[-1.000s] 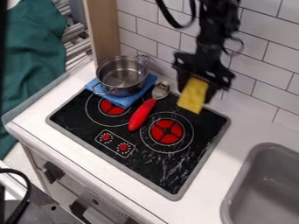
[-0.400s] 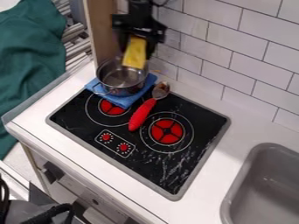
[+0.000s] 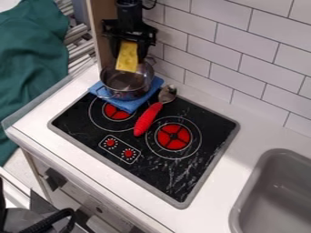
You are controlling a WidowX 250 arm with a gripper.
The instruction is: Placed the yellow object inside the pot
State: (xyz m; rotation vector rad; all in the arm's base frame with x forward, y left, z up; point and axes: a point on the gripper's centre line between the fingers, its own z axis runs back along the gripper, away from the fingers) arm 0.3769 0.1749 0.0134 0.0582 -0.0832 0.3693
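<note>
While your gripper [image 3: 128,53] hangs at 11 o'clock in the camera view, it has the upper part of the yellow object [image 3: 127,59] clasped in its fingers, with the lower end pointing down towards 6 o'clock. You have that lower end lined up with the pot [image 3: 126,94], overlapping its opening in the view; you cannot tell from here whether it has dipped below the rim. The pot is upright at 11 o'clock, resting on a folded blue cloth [image 3: 130,106] that pokes out beneath it towards 3, 6 and 8 o'clock. Just beside the cloth, you have a spoon [image 3: 146,121], its metal bowl towards 1 o'clock and its red handle towards 7, lying on the black stove [image 3: 176,173]. To the handle's 3 o'clock is one red burner [image 3: 173,136]; another [image 3: 115,112] shows partly, at the pot's 6 o'clock. Your two red knobs [image 3: 128,153] sit at 7 o'clock from the centre of the view. The grey sink [image 3: 276,200] is set into the white counter [image 3: 224,191] at 4 o'clock, the tiled wall [image 3: 243,68] rises at 1 o'clock, and green fabric [image 3: 30,68] hangs at 10 o'clock, well apart from your work.
</note>
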